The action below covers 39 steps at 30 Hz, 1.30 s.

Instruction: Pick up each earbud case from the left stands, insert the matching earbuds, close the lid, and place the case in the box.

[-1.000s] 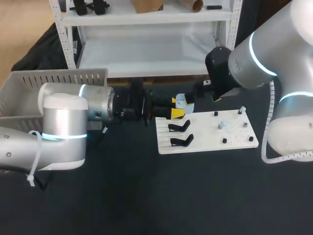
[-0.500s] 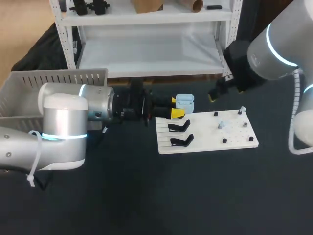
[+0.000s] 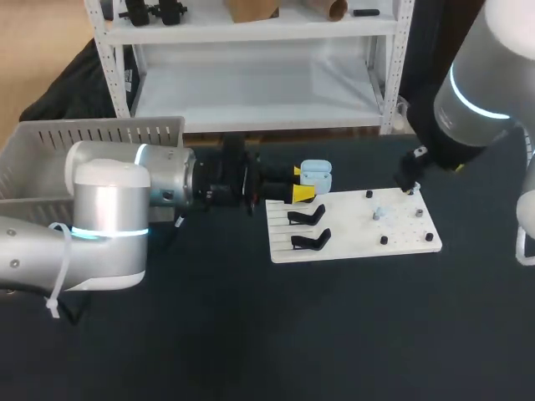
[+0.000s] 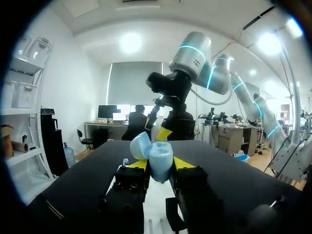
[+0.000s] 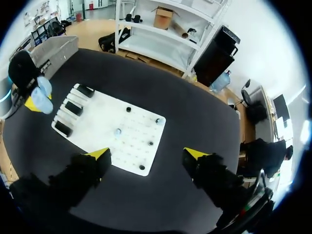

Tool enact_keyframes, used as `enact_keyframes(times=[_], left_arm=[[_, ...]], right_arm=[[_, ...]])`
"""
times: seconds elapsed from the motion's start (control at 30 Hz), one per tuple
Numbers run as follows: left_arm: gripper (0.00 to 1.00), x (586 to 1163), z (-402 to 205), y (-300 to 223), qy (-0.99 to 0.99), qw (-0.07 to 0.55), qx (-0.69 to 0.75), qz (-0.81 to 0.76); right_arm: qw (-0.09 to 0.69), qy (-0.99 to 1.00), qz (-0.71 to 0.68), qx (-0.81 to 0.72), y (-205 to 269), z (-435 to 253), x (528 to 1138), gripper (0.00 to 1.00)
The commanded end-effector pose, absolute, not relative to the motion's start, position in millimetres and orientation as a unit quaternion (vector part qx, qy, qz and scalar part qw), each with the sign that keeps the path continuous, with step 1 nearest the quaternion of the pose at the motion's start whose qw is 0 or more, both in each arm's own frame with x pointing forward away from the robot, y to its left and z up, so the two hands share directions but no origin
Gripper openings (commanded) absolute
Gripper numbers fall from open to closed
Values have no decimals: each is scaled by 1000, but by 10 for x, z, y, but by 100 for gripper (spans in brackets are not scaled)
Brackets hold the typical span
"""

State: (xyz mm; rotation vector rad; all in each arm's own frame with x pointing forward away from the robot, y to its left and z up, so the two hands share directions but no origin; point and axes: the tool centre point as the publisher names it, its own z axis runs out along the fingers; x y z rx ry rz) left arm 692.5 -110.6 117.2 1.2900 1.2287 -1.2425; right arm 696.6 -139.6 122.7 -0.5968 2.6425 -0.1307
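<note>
My left gripper (image 3: 303,184) is shut on a light blue earbud case (image 3: 316,176) with its lid open, held just beyond the white board's (image 3: 351,230) far left corner. The left wrist view shows the case (image 4: 159,158) upright between the yellow tips of this gripper (image 4: 160,165). My right gripper (image 3: 411,175) hangs over the board's far right corner. In the right wrist view this gripper (image 5: 147,153) stands open and empty, high above the board (image 5: 100,124). A small pale earbud (image 3: 377,214) sits on the board among black pegs (image 3: 384,241). Three black stands (image 3: 306,217) occupy the board's left side.
A grey slatted basket (image 3: 92,134) stands at the table's far left, behind my left arm. The white shelf unit's legs (image 3: 386,125) meet the table's back edge. Dark tabletop (image 3: 334,334) spreads in front of the board.
My right arm has pulled away from the case and swung right, over the board's far right corner. The left arm and the case have not moved.
</note>
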Motion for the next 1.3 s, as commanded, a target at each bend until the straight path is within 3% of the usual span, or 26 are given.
enact_keyframes(times=[0.03, 0.1, 0.37, 0.73, 1.03, 1.3], left_arm=[[0, 6910, 1170, -1105, 501, 468, 524, -505], [0, 6910, 1170, -1105, 501, 468, 524, -505], [0, 6910, 1170, -1105, 501, 468, 524, -505], [0, 6910, 1170, -1105, 501, 468, 524, -505], [0, 6910, 1170, -1105, 501, 468, 524, -505], [0, 6910, 1170, -1105, 501, 468, 524, -505]], right_arm=[[196, 954, -30, -224, -1444, 1085, 7088, 95], [187, 955, -23, -228, -1470, 1030, 7116, 100], [155, 952, -25, -263, -1552, 789, 7320, 93], [152, 947, -38, -282, -1626, 546, 7588, 78], [160, 947, -28, -278, -1640, 463, 7678, 51], [160, 947, -22, -278, -1575, 406, 7683, 49]])
